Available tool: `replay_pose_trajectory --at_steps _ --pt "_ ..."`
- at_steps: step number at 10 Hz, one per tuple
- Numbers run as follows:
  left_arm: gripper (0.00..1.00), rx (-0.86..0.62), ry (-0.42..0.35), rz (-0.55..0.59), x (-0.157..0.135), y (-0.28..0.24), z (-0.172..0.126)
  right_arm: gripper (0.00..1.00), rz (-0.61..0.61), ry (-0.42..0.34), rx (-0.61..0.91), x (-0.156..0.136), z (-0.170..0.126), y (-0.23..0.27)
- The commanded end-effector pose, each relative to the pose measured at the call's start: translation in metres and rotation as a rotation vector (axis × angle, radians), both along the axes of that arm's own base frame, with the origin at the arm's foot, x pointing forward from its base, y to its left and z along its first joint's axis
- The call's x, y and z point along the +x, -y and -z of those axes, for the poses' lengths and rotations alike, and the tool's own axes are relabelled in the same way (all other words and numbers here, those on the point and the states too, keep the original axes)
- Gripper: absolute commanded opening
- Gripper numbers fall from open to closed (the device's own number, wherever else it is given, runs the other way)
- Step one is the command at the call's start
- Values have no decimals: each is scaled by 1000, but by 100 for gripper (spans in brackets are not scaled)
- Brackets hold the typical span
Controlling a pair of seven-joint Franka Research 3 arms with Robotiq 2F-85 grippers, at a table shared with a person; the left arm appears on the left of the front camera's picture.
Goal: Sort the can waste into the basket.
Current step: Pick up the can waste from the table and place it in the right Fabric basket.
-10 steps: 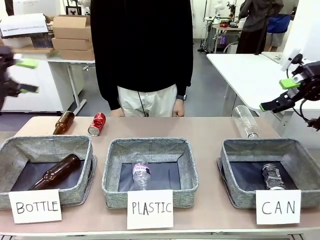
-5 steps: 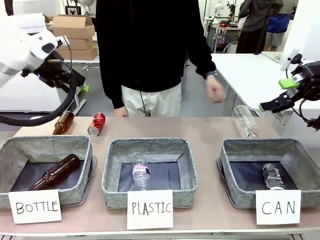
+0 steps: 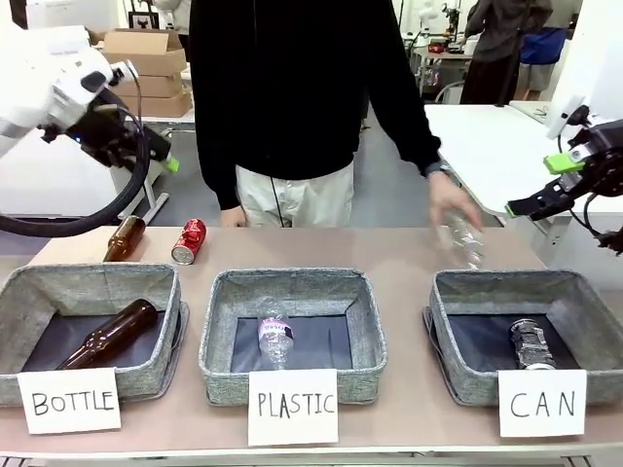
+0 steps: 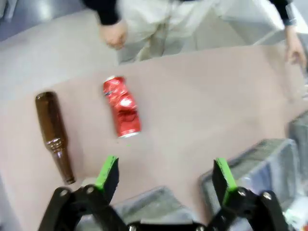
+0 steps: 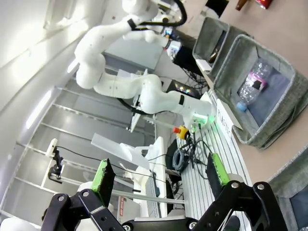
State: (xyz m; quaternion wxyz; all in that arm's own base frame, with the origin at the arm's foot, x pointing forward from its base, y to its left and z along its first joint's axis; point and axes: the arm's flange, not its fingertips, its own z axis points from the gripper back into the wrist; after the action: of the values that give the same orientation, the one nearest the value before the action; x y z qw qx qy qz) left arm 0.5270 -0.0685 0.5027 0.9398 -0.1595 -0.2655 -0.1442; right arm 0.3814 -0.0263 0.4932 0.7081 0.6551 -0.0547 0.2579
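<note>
A dented red can (image 3: 189, 241) lies on the far left of the table next to a brown bottle; the left wrist view has the red can (image 4: 121, 107) ahead of the fingers. My left gripper (image 3: 156, 156) hovers high above that corner, open and empty (image 4: 166, 166). A silvery-grey can (image 3: 531, 342) lies inside the grey basket (image 3: 458, 292) carded "CAN" at the right. My right gripper (image 3: 543, 185) hangs open in the air beyond the table's right end, also open and empty in its wrist view (image 5: 158, 173).
A person's hand (image 3: 450, 204) reaches to a clear plastic bottle (image 3: 465, 241) behind the CAN basket. A brown bottle (image 3: 124, 238) lies left of the red can. The "BOTTLE" basket (image 3: 19, 292) holds a brown bottle, and the "PLASTIC" basket (image 3: 224, 292) a clear one.
My left arm has swung in from the left edge to above the table's far-left corner. The person's arm has reached down to the clear bottle. The right arm has stayed still.
</note>
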Motion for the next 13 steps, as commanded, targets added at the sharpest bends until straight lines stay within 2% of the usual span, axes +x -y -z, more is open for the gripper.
replay_pose_trajectory --at_steps 1,4,6,9,10,13 --pt "100 91 -225 -109 83 17 9 100 6 13 -10 0 0 -1" --pt "100 133 -363 -139 141 37 45 100 6 13 -10 0 0 -1" --pt "100 152 -475 -120 166 44 81 100 6 13 -10 0 0 -1" --pt "100 202 -601 -177 184 47 131 100 6 13 -10 0 0 -1" --pt "100 223 -625 -202 187 44 146 100 6 13 -10 0 0 -1" --pt "100 245 -655 -141 187 49 171 100 6 13 -10 0 0 -1"
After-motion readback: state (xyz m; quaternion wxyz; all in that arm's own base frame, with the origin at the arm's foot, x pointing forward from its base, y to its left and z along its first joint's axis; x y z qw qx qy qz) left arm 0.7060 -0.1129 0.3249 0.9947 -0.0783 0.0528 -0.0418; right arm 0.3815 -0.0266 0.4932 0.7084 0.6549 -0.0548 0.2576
